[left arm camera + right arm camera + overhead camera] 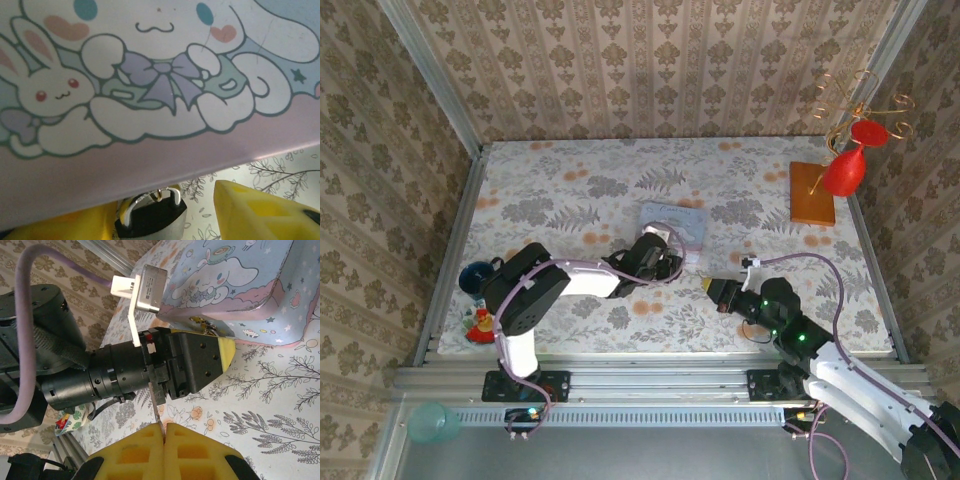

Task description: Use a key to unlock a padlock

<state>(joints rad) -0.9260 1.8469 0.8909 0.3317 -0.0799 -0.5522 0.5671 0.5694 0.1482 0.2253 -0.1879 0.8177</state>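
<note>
The small dark padlock with a silvery shackle lies at the near edge of the pastel cartoon tin, its shackle through a small ring. My left gripper stands open around it. The padlock rests against the left yellow finger, and a strip of tablecloth shows between it and the right finger. From above, the left gripper sits at the tin's front edge. My right gripper is shut on the key. The key's thin blade points at the left gripper's black body. The right gripper hovers just right of the left one.
A red goblet hangs on a wire stand with a wooden base at the back right. A dark cup and a small toy sit at the left edge. Patterned walls enclose the table on three sides.
</note>
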